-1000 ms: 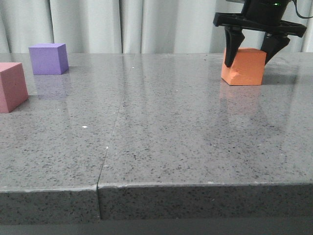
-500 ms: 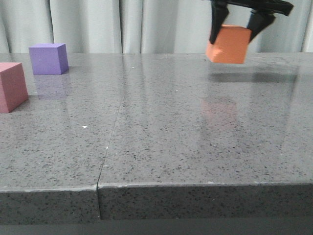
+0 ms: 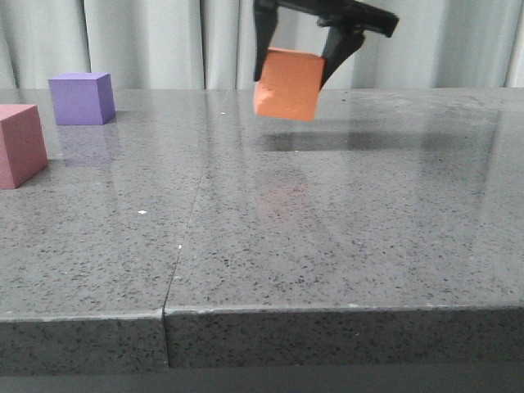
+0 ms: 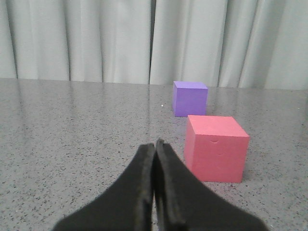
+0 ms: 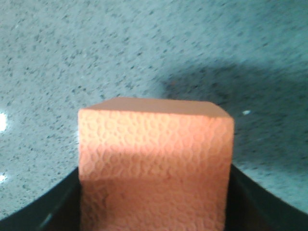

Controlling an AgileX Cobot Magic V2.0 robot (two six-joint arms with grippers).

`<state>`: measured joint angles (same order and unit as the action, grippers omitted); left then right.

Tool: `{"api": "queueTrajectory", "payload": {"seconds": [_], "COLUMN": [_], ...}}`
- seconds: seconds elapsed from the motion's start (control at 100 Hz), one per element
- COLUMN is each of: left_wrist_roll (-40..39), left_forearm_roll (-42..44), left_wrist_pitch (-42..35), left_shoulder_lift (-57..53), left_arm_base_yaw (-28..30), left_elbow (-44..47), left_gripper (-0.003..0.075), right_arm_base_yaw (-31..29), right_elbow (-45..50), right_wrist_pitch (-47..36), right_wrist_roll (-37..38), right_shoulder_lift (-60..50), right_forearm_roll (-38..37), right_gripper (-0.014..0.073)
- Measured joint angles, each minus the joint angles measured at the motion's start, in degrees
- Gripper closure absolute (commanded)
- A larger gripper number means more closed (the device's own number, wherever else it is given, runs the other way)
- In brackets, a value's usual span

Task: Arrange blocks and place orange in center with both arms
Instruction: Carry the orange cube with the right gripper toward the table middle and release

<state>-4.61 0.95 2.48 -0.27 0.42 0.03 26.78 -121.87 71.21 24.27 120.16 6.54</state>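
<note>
My right gripper (image 3: 296, 67) is shut on the orange cube (image 3: 287, 84) and holds it in the air above the far middle of the table. The cube fills the right wrist view (image 5: 154, 168) between the dark fingers. The purple cube (image 3: 80, 98) stands at the far left, and the pinkish-red cube (image 3: 20, 145) stands in front of it at the left edge. In the left wrist view my left gripper (image 4: 155, 144) is shut and empty, low over the table, with the pinkish-red cube (image 4: 215, 147) just beside and ahead of it and the purple cube (image 4: 189, 97) beyond.
The grey speckled table (image 3: 327, 221) has a seam (image 3: 190, 213) running front to back left of the middle. A pale curtain (image 3: 164, 41) hangs behind the far edge. The table's front edge (image 3: 327, 311) is close to the camera.
My right gripper closed on the orange cube at the far right, lifted it off the table and carried it left to the middle. The other cubes have not moved.
</note>
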Motion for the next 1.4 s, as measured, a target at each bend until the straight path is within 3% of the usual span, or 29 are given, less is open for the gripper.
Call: {"api": "queueTrajectory", "payload": {"seconds": [0.42,0.49,0.61,0.68,1.04,1.399], "left_wrist_roll": [0.00,0.00,0.00,0.00,0.00,0.00], "left_forearm_roll": [0.00,0.00,0.00,0.00,0.00,0.00], "left_wrist_pitch": [0.00,0.00,0.00,0.00,0.00,0.00], "left_shoulder_lift": [0.00,0.00,0.00,0.00,0.00,0.00], "left_arm_base_yaw": [0.00,0.00,0.00,0.00,0.00,0.00], "left_elbow": [0.00,0.00,0.00,0.00,0.00,0.00], "left_gripper": [0.0741,0.0741,0.0741,0.0741,0.0741,0.0741], "right_arm_base_yaw": [1.33,1.33,1.33,1.33,1.33,1.33], "right_elbow": [-0.03,-0.13,-0.13,-0.13,-0.13,-0.15], "right_wrist_pitch": [0.00,0.00,0.00,0.00,0.00,0.11], "right_wrist_roll": [2.18,2.18,2.27,2.27,2.27,1.42], "right_shoulder_lift": [3.44,3.44,3.44,3.44,2.40,-5.31], "right_forearm_roll": [-0.11,-0.11,-0.11,-0.11,-0.11,-0.61], "right_gripper": [0.0258,0.0203,0.0027,-0.0013,-0.0007,-0.0001]}}
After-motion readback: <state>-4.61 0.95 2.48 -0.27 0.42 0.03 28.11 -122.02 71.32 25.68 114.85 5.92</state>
